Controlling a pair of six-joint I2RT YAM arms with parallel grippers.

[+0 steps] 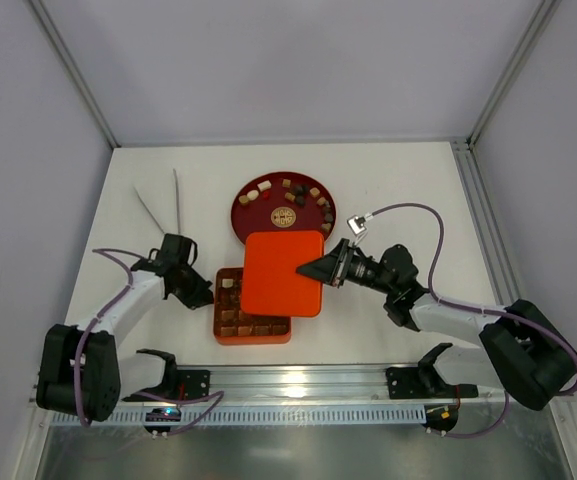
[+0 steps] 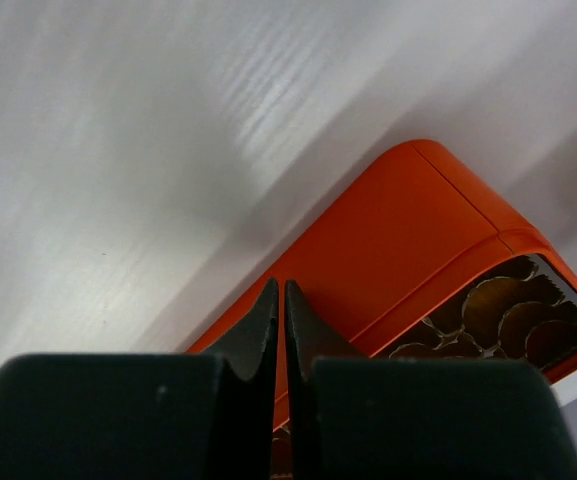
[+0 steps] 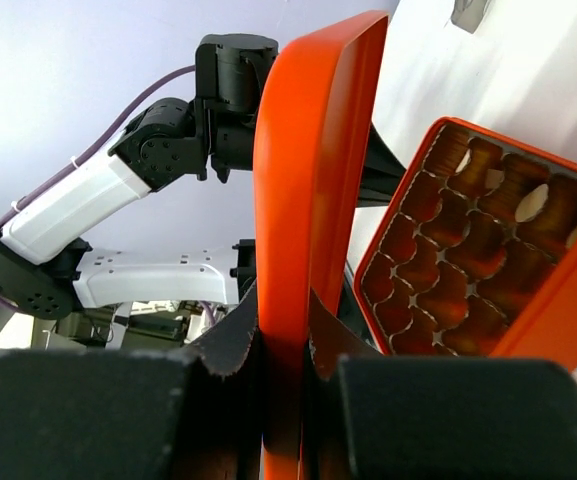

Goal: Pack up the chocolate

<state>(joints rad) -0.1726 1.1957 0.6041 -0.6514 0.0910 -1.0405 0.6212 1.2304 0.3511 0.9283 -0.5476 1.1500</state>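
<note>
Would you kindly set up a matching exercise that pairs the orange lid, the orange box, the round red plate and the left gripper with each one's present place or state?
Things:
1. orange lid
2. orange box
3. round red plate
4. left gripper

Place or state:
A. shut, with nothing between its fingers
B. carries loose chocolate pieces
C. clamped by the right gripper
D. partly hidden under the orange lid in the top view

Pairs: 1-C, 2-D, 3-B, 4-A
</note>
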